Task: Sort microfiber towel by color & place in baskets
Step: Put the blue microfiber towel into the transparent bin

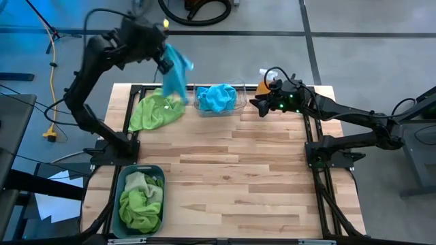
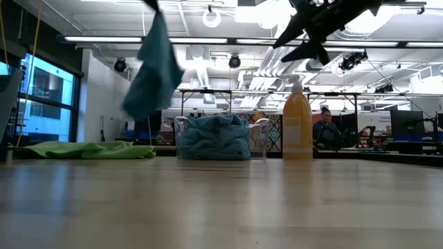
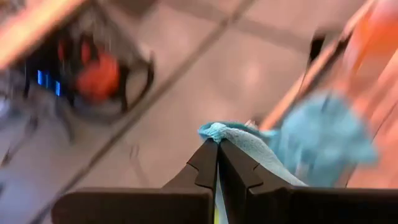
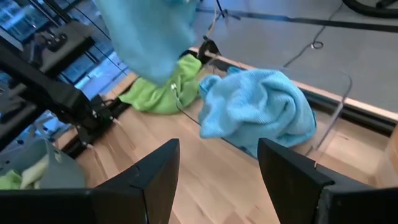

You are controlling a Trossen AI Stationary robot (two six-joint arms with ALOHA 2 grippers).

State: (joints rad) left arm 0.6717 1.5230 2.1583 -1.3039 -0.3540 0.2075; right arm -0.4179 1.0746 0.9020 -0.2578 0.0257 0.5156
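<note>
A turquoise microfiber towel point(image 1: 176, 71) hangs high over the table's far left, with my left gripper point(image 1: 165, 62) shut on its top. Below it a lime green towel point(image 1: 157, 111) lies spread on the table. The clear basket point(image 1: 240, 90) at the far middle holds bunched turquoise towels point(image 1: 218, 97). The teal-grey basket point(image 1: 122, 178) at the near left holds green towels point(image 1: 141, 201). My right gripper point(image 1: 257, 105) hovers open just right of the clear basket, with nothing between its fingers point(image 4: 155, 174). My left gripper pinches a bunched bit of the turquoise towel's upper edge point(image 3: 214, 130) between its two fingertips. The towel hangs slack below the fingers, and its lower end point(image 2: 135, 111) is clear of the table and of the green towel.
An orange spray bottle point(image 2: 297, 128) stands at the far edge, right of the clear basket and behind my right gripper. The middle and near right of the wooden table point(image 1: 259, 184) lie bare. A person point(image 2: 324, 128) sits far off in the room.
</note>
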